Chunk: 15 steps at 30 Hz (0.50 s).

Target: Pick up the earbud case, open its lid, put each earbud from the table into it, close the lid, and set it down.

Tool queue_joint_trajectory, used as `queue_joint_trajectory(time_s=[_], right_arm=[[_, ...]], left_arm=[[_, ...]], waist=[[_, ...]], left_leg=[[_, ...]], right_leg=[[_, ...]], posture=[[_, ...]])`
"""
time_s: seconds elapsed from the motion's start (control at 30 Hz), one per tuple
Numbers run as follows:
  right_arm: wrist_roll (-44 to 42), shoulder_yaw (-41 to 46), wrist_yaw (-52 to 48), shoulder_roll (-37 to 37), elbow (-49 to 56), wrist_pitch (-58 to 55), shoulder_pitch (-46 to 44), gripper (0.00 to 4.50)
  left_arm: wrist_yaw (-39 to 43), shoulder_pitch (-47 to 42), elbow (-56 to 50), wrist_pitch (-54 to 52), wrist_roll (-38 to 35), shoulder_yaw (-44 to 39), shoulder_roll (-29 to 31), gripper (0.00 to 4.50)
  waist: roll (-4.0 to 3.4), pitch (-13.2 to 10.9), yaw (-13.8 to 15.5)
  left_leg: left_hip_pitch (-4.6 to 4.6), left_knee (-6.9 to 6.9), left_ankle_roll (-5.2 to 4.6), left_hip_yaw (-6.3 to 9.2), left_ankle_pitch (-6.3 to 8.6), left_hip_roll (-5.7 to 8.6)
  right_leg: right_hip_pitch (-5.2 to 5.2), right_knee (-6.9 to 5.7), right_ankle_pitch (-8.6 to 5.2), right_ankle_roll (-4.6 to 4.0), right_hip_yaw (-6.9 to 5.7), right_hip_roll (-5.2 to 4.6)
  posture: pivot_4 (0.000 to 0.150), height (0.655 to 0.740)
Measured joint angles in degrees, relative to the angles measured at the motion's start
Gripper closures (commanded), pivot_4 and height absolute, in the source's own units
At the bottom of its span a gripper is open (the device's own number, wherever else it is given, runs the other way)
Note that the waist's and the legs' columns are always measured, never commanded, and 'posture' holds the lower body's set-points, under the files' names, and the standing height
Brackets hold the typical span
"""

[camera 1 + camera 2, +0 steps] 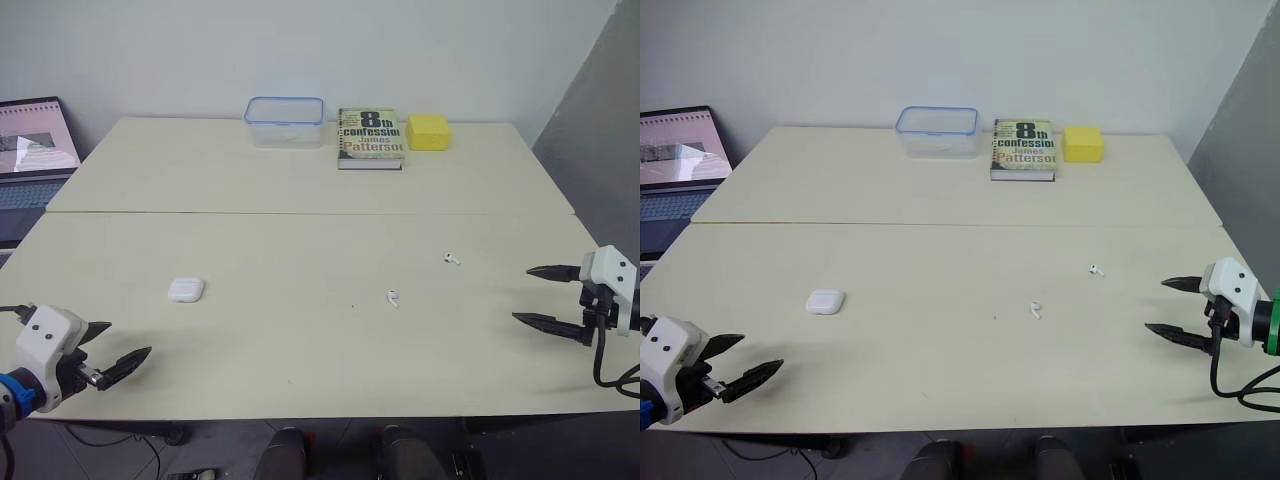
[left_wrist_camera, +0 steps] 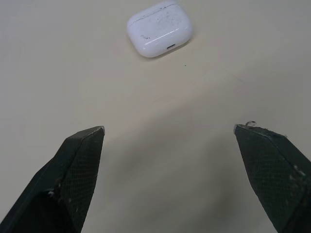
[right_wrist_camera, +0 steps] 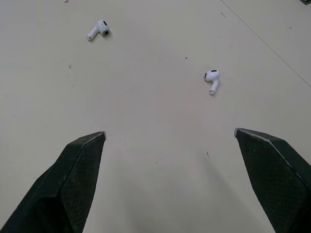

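Observation:
The white earbud case (image 1: 185,290) lies shut on the left part of the cream table (image 1: 300,250). My left gripper (image 1: 125,342) hovers open near the front left edge, a short way in front of the case (image 2: 159,28), with nothing between its fingers. Two white earbuds lie loose right of centre: one (image 1: 393,297) nearer the middle, the other (image 1: 452,259) further right. My right gripper (image 1: 521,294) stands open at the right edge, pointing toward the earbuds; the closer earbud (image 3: 212,80) and the farther one (image 3: 98,29) lie ahead of its fingers.
Along the back edge stand a clear plastic container (image 1: 285,120), a book (image 1: 370,137) and a yellow block (image 1: 428,131). A laptop (image 1: 35,150) sits off the table's left side. A seam (image 1: 300,212) joins the two tabletops.

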State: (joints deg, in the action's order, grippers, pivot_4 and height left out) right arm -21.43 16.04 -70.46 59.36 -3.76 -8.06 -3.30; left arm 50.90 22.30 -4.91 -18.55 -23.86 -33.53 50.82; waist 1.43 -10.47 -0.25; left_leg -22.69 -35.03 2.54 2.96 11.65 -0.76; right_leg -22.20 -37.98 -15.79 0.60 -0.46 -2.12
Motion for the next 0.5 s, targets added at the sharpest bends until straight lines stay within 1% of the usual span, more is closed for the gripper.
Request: queue_joint_trajectory(time_s=[0.07, 0.23, 0.3, 0.5], right_arm=[[0.0, 0.0, 0.0, 0.0, 0.0, 0.0, 0.0, 0.02], [0.6, -1.7, -0.4, -0.5, -0.6, 0.4, -1.1, 0.02], [0.7, -1.7, -0.5, -0.7, -0.9, 0.5, -1.6, 0.02], [0.7, -1.7, -0.6, -0.7, -1.1, 1.1, -2.0, 0.02]], left_arm=[[0.1, -0.3, 0.1, -0.2, -0.1, 0.0, 0.0, 0.00], [1.0, -4.3, 0.0, -0.9, -1.0, 0.4, -0.1, 0.00], [1.5, -4.6, 0.0, -0.8, -1.1, 0.5, -0.6, 0.00], [4.6, -5.2, 0.2, -0.6, -2.5, 0.5, -1.1, 0.00]], waist=[[0.00, 0.0, 0.0], [0.00, 0.0, 0.0], [0.00, 0.0, 0.0], [0.00, 0.0, 0.0]], left_leg=[[0.00, 0.00, 0.00, 0.00, 0.00, 0.00], [-0.01, 0.00, 0.00, -0.01, 0.00, 0.02], [-0.02, 0.00, 0.00, -0.02, 0.00, 0.02], [0.00, 0.00, 0.00, 0.00, 0.00, 0.01]], right_leg=[[0.00, 0.00, 0.00, 0.00, 0.00, 0.00], [0.00, -0.01, 0.07, 0.13, 0.00, 0.03], [-0.01, 0.01, 0.20, 0.35, 0.01, 0.03], [-0.01, -0.01, 0.19, 0.33, 0.00, 0.04]], posture=[[0.150, 0.7377], [0.150, 0.7377], [0.150, 0.7377], [0.150, 0.7377]])
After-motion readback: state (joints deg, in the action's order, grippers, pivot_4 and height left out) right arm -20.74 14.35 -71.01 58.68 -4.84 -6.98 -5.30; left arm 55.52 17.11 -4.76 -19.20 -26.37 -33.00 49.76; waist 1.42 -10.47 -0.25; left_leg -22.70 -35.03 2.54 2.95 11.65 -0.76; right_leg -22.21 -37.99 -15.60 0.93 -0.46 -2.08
